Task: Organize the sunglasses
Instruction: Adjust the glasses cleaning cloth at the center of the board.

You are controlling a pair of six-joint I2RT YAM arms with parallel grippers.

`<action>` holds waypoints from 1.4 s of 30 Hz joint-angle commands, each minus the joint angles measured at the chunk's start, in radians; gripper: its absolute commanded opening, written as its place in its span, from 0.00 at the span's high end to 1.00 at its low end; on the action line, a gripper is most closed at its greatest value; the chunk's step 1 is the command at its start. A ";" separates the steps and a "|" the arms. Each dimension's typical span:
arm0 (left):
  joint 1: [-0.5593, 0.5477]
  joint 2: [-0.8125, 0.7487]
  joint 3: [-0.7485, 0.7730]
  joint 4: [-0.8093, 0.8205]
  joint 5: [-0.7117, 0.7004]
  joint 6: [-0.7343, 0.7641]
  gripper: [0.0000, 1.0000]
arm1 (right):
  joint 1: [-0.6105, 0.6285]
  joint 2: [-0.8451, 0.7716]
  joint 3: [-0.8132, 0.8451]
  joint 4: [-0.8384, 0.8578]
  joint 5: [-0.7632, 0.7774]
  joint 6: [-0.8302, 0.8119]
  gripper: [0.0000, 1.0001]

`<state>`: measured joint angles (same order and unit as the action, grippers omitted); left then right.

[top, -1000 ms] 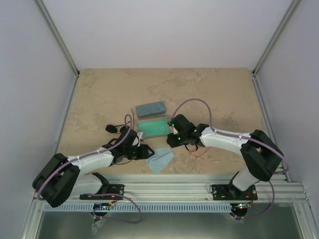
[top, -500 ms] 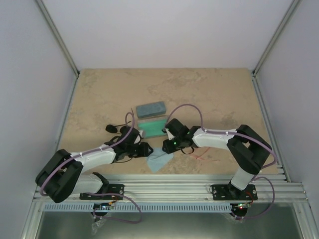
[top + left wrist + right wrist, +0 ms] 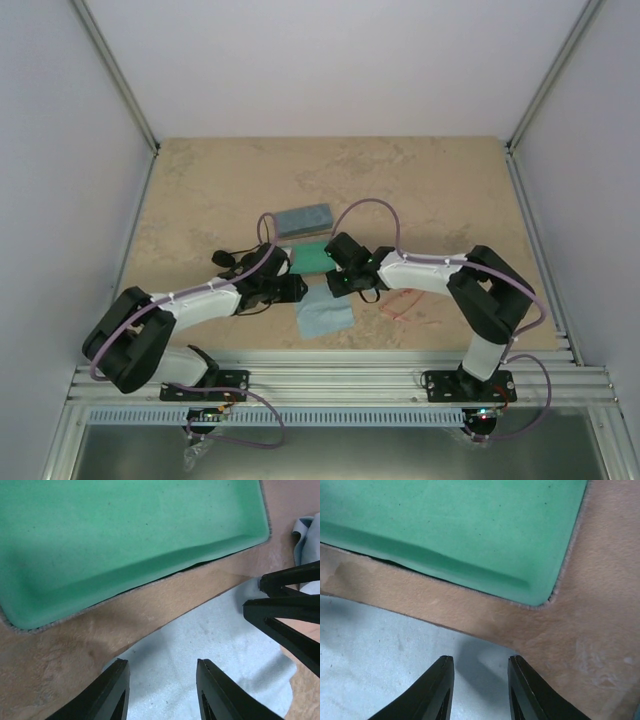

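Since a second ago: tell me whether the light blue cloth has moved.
Yes. The light blue cloth has been spread flatter, its far edge now nearer the open green-lined case.

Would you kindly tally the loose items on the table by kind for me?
Sunglasses: 2, the black pair and the red pair
Cases: 2, the blue-grey case and the green-lined case
Cloths: 2, the light blue cloth and the grey-blue cloth
Total: 6
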<state>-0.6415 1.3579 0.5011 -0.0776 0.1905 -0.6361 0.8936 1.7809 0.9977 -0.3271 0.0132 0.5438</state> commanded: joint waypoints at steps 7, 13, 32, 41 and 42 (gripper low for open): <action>-0.003 -0.096 -0.029 0.010 0.120 0.032 0.59 | 0.058 -0.158 -0.106 -0.062 -0.058 0.027 0.69; -0.012 -0.138 -0.093 0.049 0.210 -0.018 0.59 | 0.129 -0.147 -0.158 -0.061 -0.134 0.058 0.72; -0.138 -0.204 -0.169 -0.139 0.065 -0.127 0.58 | 0.197 -0.230 -0.248 -0.122 0.011 0.223 0.68; -0.138 -0.243 -0.025 -0.153 -0.053 -0.097 0.40 | 0.155 -0.320 -0.153 -0.091 0.152 0.207 0.67; -0.138 -0.228 -0.003 -0.169 -0.092 -0.101 0.38 | 0.138 -0.310 -0.143 -0.091 0.172 0.202 0.67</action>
<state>-0.7746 1.1145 0.4034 -0.1963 0.2394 -0.7326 1.0744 1.4658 0.8017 -0.4187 0.0574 0.7452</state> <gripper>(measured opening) 0.588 0.326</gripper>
